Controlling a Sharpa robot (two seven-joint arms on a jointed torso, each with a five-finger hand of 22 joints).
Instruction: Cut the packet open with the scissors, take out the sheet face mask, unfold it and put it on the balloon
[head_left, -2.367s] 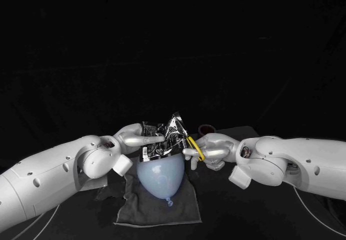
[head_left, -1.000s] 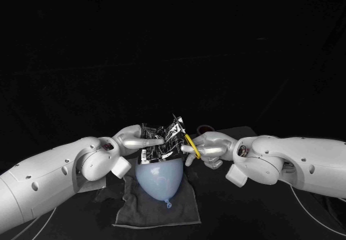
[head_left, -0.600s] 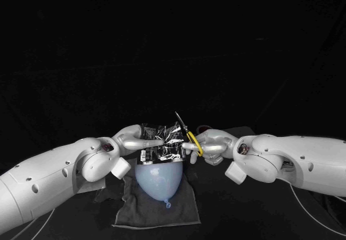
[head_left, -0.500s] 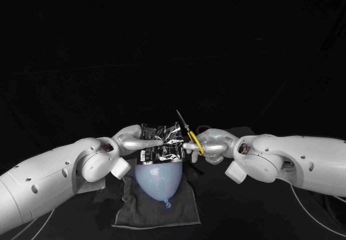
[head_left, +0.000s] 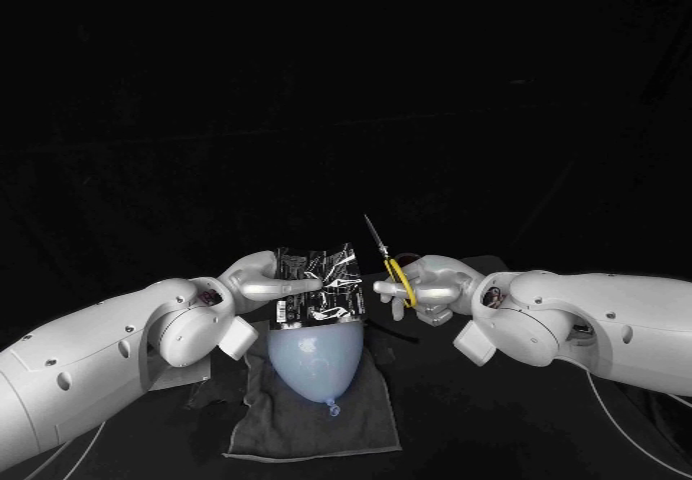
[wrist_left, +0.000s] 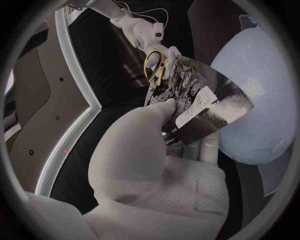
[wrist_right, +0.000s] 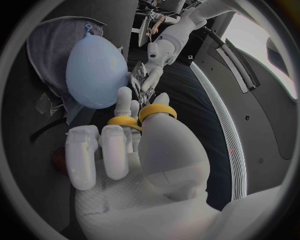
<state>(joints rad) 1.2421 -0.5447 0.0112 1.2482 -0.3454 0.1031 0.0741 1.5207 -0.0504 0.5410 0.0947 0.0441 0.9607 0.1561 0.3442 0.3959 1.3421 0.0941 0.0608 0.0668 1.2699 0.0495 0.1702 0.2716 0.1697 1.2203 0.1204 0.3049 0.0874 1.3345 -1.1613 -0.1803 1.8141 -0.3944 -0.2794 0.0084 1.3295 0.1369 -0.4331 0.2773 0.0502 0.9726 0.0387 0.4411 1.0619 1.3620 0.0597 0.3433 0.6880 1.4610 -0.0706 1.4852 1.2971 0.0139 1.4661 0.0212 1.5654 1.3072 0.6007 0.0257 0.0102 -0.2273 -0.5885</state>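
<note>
- The grey cloth is spread out under the balloon.
- The left hand has its fingers pinching the shiny packet, upright just above the balloon's wide end.
- The right hand grips the yellow-handled scissors just beside the packet, tips pointing up.

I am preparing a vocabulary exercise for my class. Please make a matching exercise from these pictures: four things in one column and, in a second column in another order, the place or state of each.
Things
1. packet
2. scissors
3. balloon
4. grey cloth

Places or states
A. lies on the grey cloth
B. held by the left hand
C. spread on the black table
D. held by the right hand, handles yellow

Pairs: 1-B; 2-D; 3-A; 4-C
</note>
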